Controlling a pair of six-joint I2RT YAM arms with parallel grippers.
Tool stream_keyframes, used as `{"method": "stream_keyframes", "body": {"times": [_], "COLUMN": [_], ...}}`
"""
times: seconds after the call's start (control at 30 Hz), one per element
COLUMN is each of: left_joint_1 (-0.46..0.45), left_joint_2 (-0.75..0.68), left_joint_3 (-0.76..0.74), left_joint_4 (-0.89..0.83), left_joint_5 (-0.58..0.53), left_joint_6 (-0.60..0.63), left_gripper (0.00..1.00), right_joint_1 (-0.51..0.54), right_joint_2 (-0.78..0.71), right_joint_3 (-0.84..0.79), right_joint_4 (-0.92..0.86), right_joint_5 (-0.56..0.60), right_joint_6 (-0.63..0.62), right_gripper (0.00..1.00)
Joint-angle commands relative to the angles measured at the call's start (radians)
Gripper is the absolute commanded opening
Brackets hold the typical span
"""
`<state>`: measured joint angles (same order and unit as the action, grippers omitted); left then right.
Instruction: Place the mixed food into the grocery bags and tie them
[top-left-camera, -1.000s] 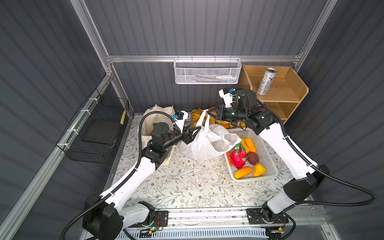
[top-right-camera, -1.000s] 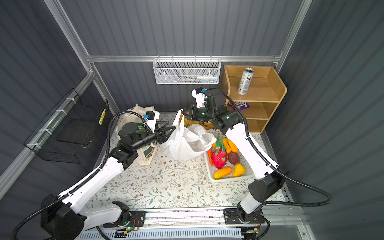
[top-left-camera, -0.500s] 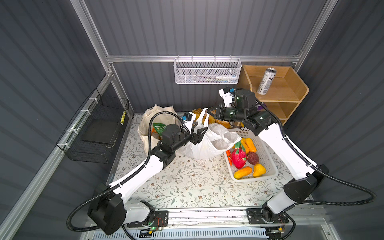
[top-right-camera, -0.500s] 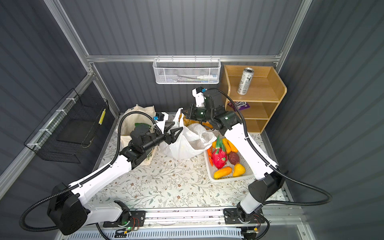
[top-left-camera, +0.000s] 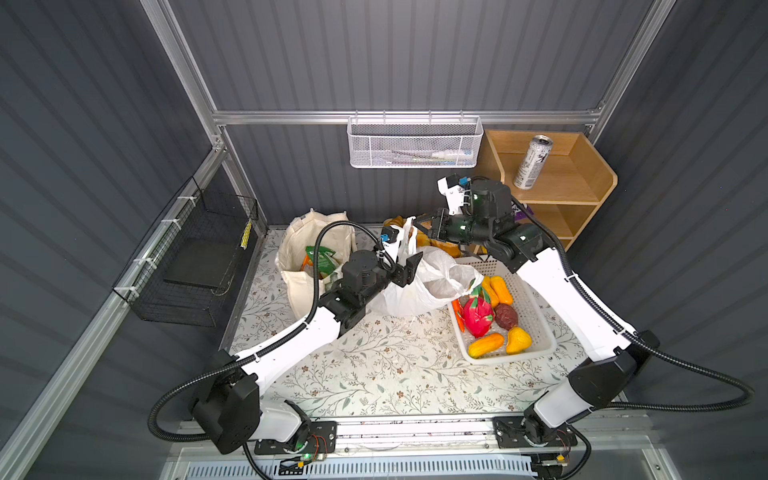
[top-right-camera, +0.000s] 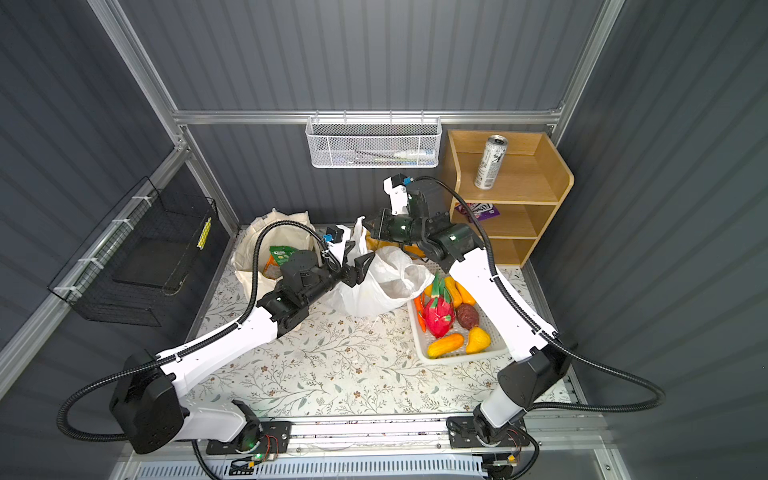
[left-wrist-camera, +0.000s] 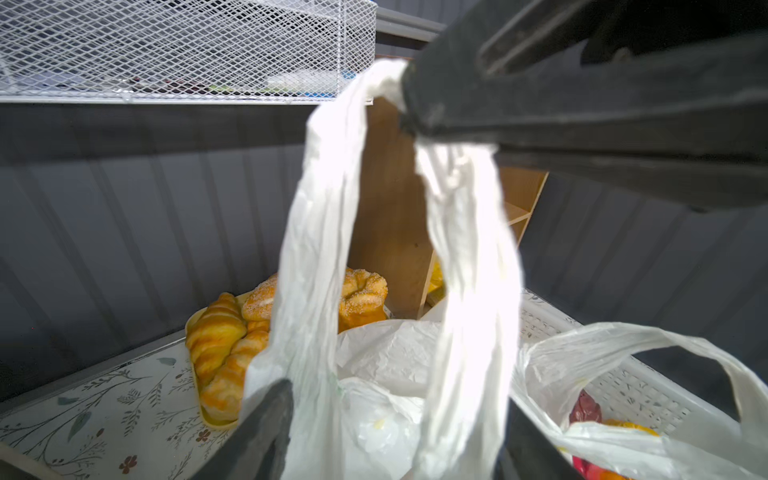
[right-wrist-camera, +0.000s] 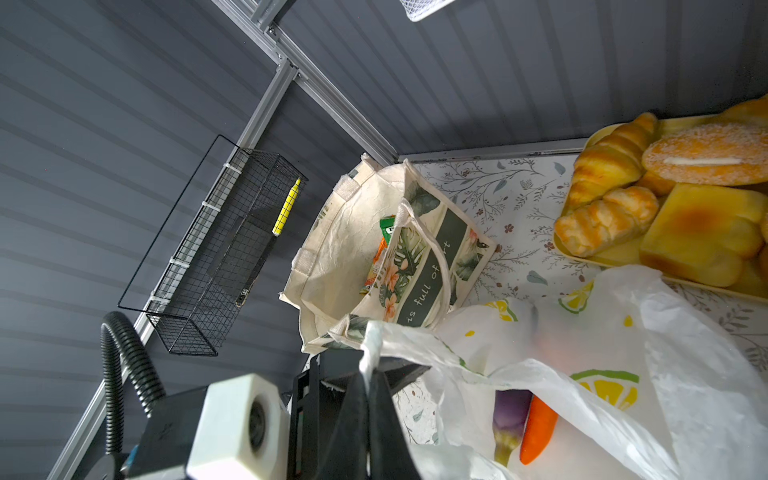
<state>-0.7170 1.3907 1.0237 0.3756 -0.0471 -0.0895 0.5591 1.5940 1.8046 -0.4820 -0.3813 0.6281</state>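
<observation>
The white lemon-print plastic bag (top-left-camera: 419, 286) (top-right-camera: 374, 293) sits mid-table. My right gripper (top-left-camera: 420, 227) (right-wrist-camera: 368, 399) is shut on one handle (left-wrist-camera: 316, 249) and holds it up as a loop. My left gripper (top-left-camera: 402, 262) (left-wrist-camera: 395, 449) is open, its fingers (left-wrist-camera: 266, 432) on either side of that loop's two strands. Inside the bag lie a purple eggplant (right-wrist-camera: 509, 419) and an orange carrot (right-wrist-camera: 538, 432). The cream canvas tote (top-left-camera: 299, 249) (right-wrist-camera: 345, 249) stands open at the back left with green and orange packets (top-left-camera: 322, 259) inside. A silver can (top-left-camera: 532, 162) stands on the wooden shelf.
A white perforated basket (top-left-camera: 536, 332) with a pink dragon fruit (top-left-camera: 476, 311) and other produce sits at the right. A yellow tray of bread (right-wrist-camera: 685, 216) lies behind the plastic bag. A wire basket (top-left-camera: 411, 145) hangs on the back wall, a black one (top-left-camera: 195, 266) on the left wall.
My left arm has moved slightly right at the plastic bag and its jaws have opened wider around the raised handle. The right arm has held still.
</observation>
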Motion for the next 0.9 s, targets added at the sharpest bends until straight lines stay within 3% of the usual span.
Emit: {"method": "stream_keyframes", "body": {"times": [0.0,0.17,0.6,0.87], "left_joint_1": [0.001,0.001,-0.022,-0.022], "left_joint_2": [0.000,-0.025,-0.140,-0.048], "left_joint_3": [-0.031,-0.048,-0.058,0.071], "left_joint_4": [0.072,0.083,0.056,-0.079], "left_joint_5": [-0.074,-0.129,-0.200,-0.009], "left_joint_6": [0.011,0.040,0.095,0.191], "left_gripper": [0.71,0.77,0.80,0.83], "right_joint_1": [0.005,0.005,0.005,0.004], "right_joint_2": [-0.026,-0.029,-0.037,-0.029], "right_joint_3": [-0.007,-0.013,-0.027,-0.018], "right_joint_4": [0.016,0.014,0.017,0.013], "right_joint_5": [0.005,0.004,0.021,-0.012], "right_joint_6": [-0.005,-0.011,-0.022,-0.030], "right_gripper": [0.00,0.00,0.00,0.00]}}
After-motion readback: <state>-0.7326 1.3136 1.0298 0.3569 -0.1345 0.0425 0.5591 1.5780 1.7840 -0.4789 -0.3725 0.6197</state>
